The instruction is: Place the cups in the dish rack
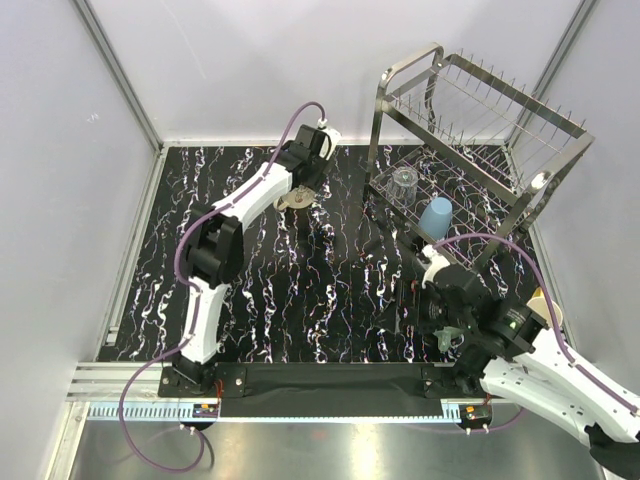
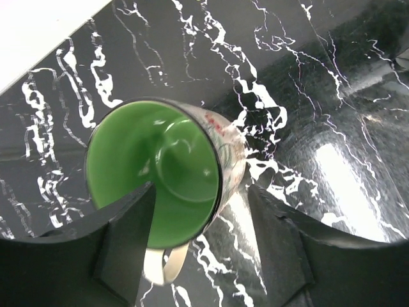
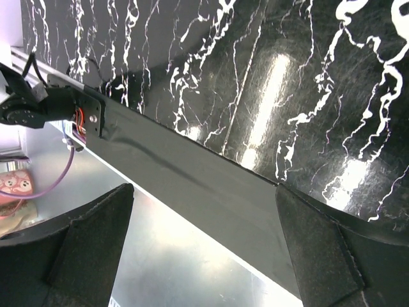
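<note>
The cream mug with the green inside (image 2: 160, 169) stands upright on the black marbled table, far centre in the top view (image 1: 293, 199). My left gripper (image 2: 201, 192) is open and straddles its rim, with one finger (image 2: 128, 236) over the green inside and the other (image 2: 281, 243) outside, clear of the wall. The clear glass tumbler (image 1: 405, 185) and the small light-blue cup (image 1: 436, 215) sit in the lower tier of the silver wire dish rack (image 1: 530, 105). My right gripper (image 3: 204, 211) is open and empty, low near the table's front edge (image 1: 408, 310). A yellow mug (image 1: 549, 306) and a teal shape (image 1: 446, 338) are mostly hidden by the right arm.
The rack fills the far right corner. White walls and an aluminium frame (image 1: 120, 75) close the table on the left and back. A dark strip (image 3: 211, 185) and a shiny metal sill (image 1: 300, 440) run along the near edge.
</note>
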Controlling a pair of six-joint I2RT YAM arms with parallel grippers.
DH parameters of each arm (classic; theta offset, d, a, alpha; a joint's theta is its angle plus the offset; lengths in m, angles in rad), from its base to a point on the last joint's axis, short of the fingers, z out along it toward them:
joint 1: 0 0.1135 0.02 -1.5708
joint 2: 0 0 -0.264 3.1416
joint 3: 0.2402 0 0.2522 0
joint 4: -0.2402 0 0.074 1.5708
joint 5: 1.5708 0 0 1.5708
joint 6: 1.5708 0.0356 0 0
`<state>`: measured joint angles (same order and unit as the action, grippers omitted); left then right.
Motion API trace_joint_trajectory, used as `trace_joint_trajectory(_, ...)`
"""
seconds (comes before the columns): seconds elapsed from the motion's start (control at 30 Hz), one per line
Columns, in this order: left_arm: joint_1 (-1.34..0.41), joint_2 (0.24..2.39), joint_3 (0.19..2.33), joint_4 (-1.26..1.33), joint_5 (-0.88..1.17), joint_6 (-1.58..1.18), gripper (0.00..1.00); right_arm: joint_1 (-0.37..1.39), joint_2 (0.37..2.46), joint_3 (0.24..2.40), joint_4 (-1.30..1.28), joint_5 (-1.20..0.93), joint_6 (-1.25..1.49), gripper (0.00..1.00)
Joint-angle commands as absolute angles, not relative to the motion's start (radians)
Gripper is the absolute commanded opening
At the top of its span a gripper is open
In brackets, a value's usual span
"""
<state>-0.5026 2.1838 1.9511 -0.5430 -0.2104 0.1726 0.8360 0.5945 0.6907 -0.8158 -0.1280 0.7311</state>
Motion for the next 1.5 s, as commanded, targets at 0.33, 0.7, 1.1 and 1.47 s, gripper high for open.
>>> trace_joint_trajectory(0.33,-0.485,2.272,2.017,-0.535,-0.149,0.146,0.43,0.844,0.670,0.795,-0.795,-0.089,0.732,1.00)
trace_joint_trajectory(0.7,-0.483,2.250,2.075,-0.586,-0.127,0.104,0.05,0.842,0.673,0.824,-0.837,-0.052,0.742,0.99)
trace_joint_trajectory(1.1,-0.437,1.942,2.030,-0.585,0.173,-0.148,0.00,0.842,0.733,0.890,-0.801,-0.071,0.730,1.00)
trace_joint_trajectory(1.47,-0.452,1.349,1.340,0.212,0.525,-0.843,0.00,0.842,0.762,0.948,-0.561,-0.189,0.681,1.00)
